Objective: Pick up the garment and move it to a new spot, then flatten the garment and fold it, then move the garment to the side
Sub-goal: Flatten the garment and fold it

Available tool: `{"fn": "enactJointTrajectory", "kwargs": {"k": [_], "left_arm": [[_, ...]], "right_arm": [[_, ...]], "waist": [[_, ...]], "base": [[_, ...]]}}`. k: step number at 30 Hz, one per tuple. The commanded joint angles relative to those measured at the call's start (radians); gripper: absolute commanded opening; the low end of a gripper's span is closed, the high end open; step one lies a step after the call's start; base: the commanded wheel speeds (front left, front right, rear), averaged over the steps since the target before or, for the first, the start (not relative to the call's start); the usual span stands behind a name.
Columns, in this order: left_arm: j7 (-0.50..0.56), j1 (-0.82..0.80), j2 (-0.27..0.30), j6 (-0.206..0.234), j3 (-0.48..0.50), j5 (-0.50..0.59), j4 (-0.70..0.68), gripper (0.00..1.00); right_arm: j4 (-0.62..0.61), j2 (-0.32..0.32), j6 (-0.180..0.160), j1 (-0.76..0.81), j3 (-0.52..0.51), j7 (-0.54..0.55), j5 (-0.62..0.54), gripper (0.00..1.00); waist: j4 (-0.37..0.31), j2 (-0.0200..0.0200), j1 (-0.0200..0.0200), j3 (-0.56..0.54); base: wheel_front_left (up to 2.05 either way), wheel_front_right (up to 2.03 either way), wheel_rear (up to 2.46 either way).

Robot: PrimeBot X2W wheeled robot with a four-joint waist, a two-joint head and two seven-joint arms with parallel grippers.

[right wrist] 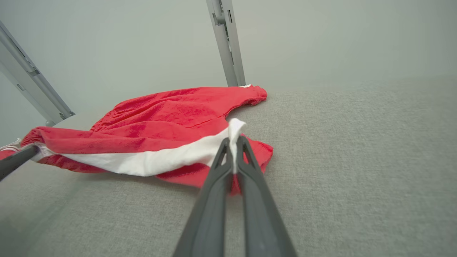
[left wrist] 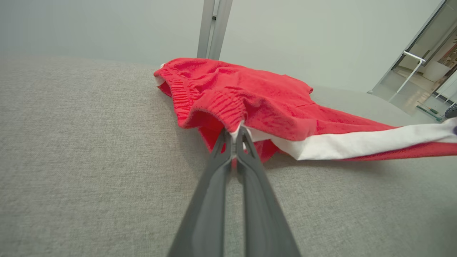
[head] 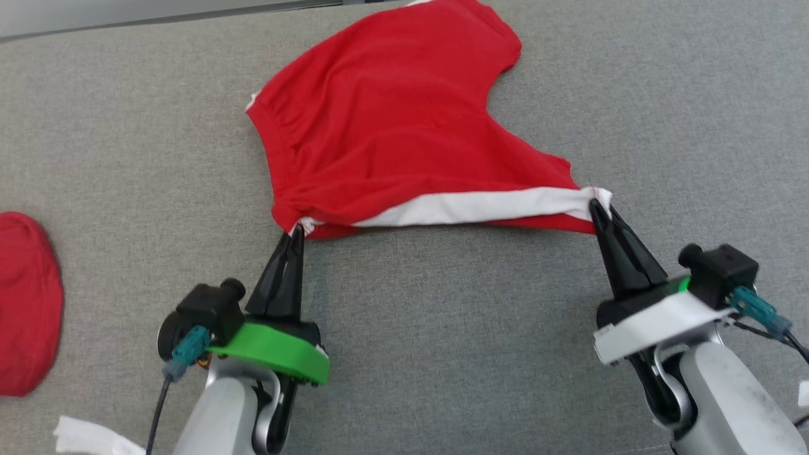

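Garment (head: 385,120): red shorts with a white band (head: 480,207), lying on the grey table (head: 442,354), far of centre. The near edge is raised and stretched between the two grippers.

Left gripper (head: 296,230): jaws closed, pinching the gathered waistband corner at the very tips. Right gripper (head: 597,208): jaws closed on the white corner of the leg hem, also only at the tips. Band between them reads fairly taut; the body behind it is rumpled and rests on the table.

Risks from here:
- Both holds are shallow. Any further spread of the arms, or a quick lift, would likely pull a corner out, the right one first, since only a small tuft of white shows past the tips.
- Layers caught: unclear from the wrist views; possibly one layer per side. If so, the lower layer would sag and the shorts would not lay flat.
- Table fabric looks grippy. Dragging low could bunch the far part under itself.
- Second red item (head: 25,303) sits at the left edge, well apart; a leftward placement could overlap it.
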Motion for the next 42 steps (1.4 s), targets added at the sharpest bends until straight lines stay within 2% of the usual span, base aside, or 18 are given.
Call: {"fn": "enactJointTrajectory", "kwargs": {"k": [1,5,11,15,18,22,27,35,42], "left_arm": [[-0.001,0.051,0.006,-0.005,-0.006,0.013,-0.035,0.00],[0.008,0.173,0.010,0.000,-0.030,0.008,-0.154,0.00],[0.089,0.310,0.032,0.038,-0.045,0.000,-0.364,0.00],[0.129,0.337,0.050,0.046,-0.043,-0.010,-0.440,0.00],[0.152,0.319,0.056,0.042,-0.042,-0.020,-0.451,0.00],[0.177,0.247,0.057,0.035,-0.033,-0.042,-0.433,0.00],[0.177,0.104,0.049,0.021,-0.019,-0.067,-0.368,0.00],[0.140,-0.121,0.027,0.002,-0.054,-0.104,-0.209,0.00],[0.083,-0.283,0.011,-0.009,-0.122,-0.136,-0.069,0.00]], "right_arm": [[-0.039,-0.007,-0.001,0.058,-0.020,-0.003,-0.012,0.00],[-0.169,-0.012,-0.001,0.222,-0.084,-0.003,-0.044,0.00],[-0.342,0.013,-0.001,0.413,-0.161,0.011,-0.083,0.00],[-0.397,0.012,-0.001,0.439,-0.191,0.044,-0.098,0.00],[-0.401,0.005,-0.001,0.397,-0.205,0.064,-0.097,0.00],[-0.342,-0.026,-0.001,0.286,-0.216,0.060,-0.076,0.00],[-0.189,-0.087,-0.001,0.050,-0.194,0.059,-0.039,0.00],[0.123,-0.180,-0.001,-0.358,-0.076,0.074,0.048,0.00],[0.375,-0.224,-0.001,-0.610,0.039,0.068,0.104,0.00]], "waist": [[0.018,-0.0001,0.0000,-0.041],[0.031,-0.0001,0.0000,-0.073],[0.034,-0.0001,0.0000,-0.088],[0.029,-0.0001,0.0000,-0.081],[0.029,-0.0001,0.0000,-0.069],[0.045,-0.0001,0.0000,-0.028],[0.087,-0.0001,0.0000,0.059],[0.171,-0.0001,0.0000,0.182],[0.231,-0.0001,0.0000,0.237]], "base": [[0.00,0.00,0.00],[0.00,0.00,0.00],[0.00,0.00,0.00],[0.00,0.00,0.00],[0.00,0.00,0.00],[0.00,0.00,0.00],[0.00,0.00,0.00],[0.00,0.00,0.00],[0.00,0.00,0.00]]}}
